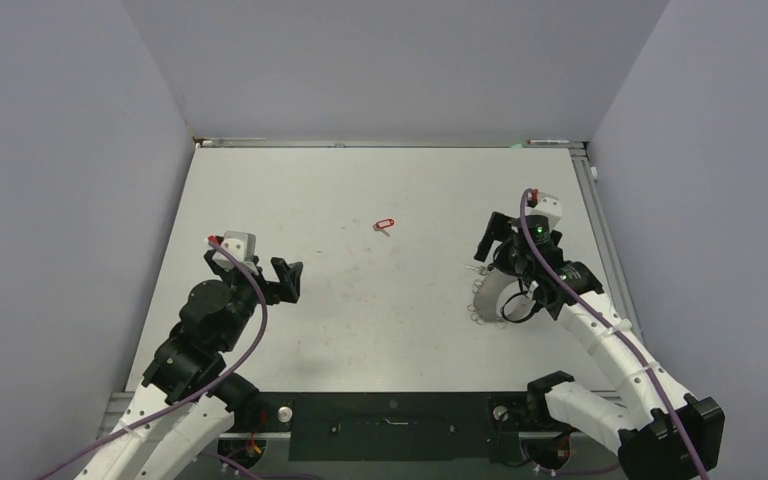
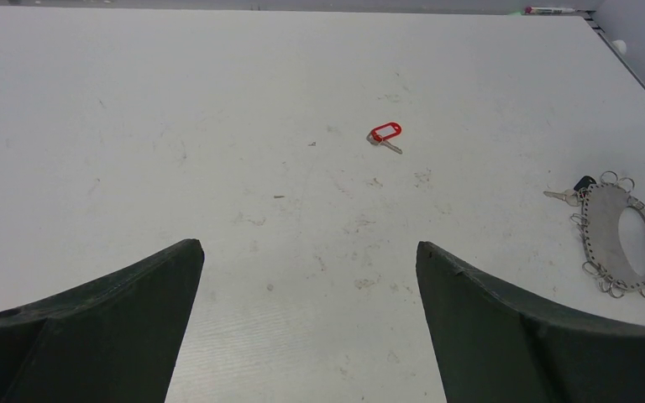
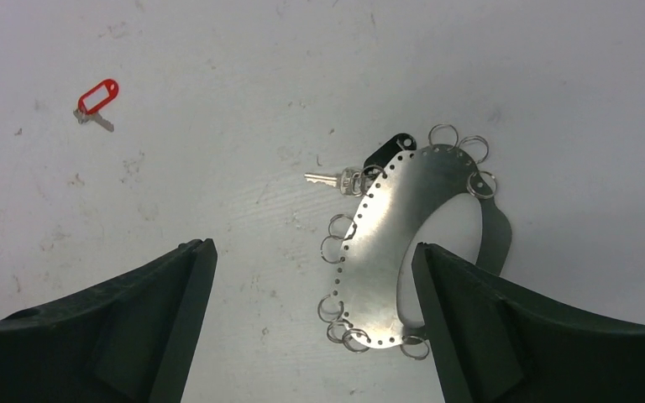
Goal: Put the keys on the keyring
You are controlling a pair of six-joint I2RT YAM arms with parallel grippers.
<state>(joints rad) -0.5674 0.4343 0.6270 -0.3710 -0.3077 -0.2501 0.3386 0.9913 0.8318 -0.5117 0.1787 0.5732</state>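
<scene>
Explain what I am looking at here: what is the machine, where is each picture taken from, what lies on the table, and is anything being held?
Two robot arms are bolted at the near edge of a white table. One picture looks down from above; the other two come from cameras on each wrist, with that arm's dark fingers at the bottom. The left tool and the right tool are both open and hold nothing. On the table lie a key with a red tag and, under the right arm, a flat metal keyring with small wire loops round its rim. A silver key with a black tag lies at its edge.
</scene>
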